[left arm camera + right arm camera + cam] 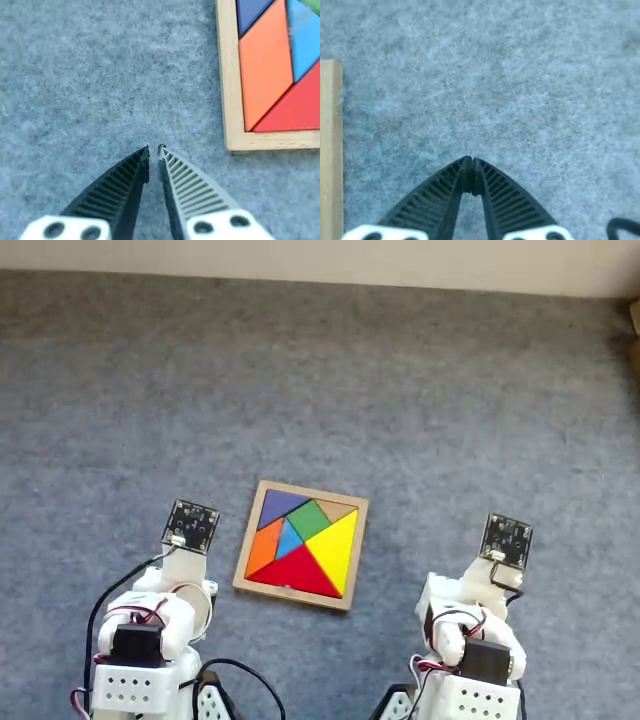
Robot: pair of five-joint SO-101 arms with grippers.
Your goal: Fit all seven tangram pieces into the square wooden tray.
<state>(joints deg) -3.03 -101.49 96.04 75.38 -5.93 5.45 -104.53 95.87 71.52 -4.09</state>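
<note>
Tray [246,540] sits on the grey worktop [420,390] between your two arms, packed with a purple piece [282,505], green [311,519], yellow [336,545], red [297,569], orange [264,546] and blue [290,539]. The corner patch [339,508] beside the green reads wood-coloured; you cannot tell whether it is a seventh piece or a gap. Left end effector [154,149]: fingers pinched together, empty, just beside the rim. Right end effector [472,160]: the same, near the opposite rim. Risk: a low sweep could catch the rim, shove the tray and jolt seated pieces out.
</note>
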